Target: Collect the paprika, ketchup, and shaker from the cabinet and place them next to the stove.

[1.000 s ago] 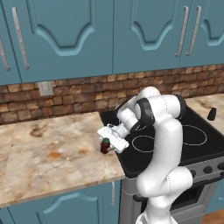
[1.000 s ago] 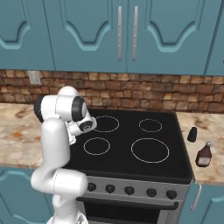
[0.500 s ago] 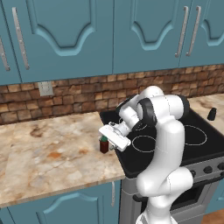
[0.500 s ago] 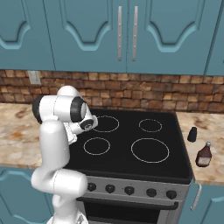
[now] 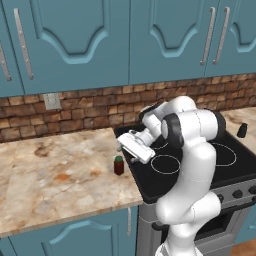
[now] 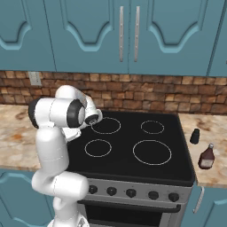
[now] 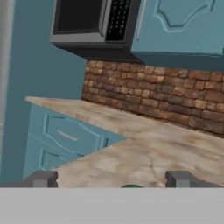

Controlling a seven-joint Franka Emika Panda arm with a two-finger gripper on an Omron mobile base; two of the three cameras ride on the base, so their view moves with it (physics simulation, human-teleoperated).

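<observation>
The paprika (image 5: 118,165), a tiny red jar with a dark green cap, stands upright on the marble counter (image 5: 60,175) just left of the stove (image 5: 200,167). My gripper (image 5: 123,147) hovers over the stove's left edge, open, with nothing between its fingers. In the hand view my gripper (image 7: 111,181) has its tips far apart, and only the paprika's green cap (image 7: 130,186) peeks up at the bottom edge. The ketchup (image 6: 206,156) and the black shaker (image 6: 194,136) stand on the counter right of the stove (image 6: 133,148). The cabinet (image 5: 150,40) doors are shut.
A brick backsplash (image 5: 90,112) with a wall outlet (image 5: 51,101) runs behind the counter. The hand view looks along the counter at a black microwave (image 7: 94,26) and teal drawer fronts (image 7: 65,138). My own arm rises over the stove's front left corner.
The gripper's jaws have spread wide and let go of the paprika, which now stands alone on the counter. The hand has backed slightly away from it.
</observation>
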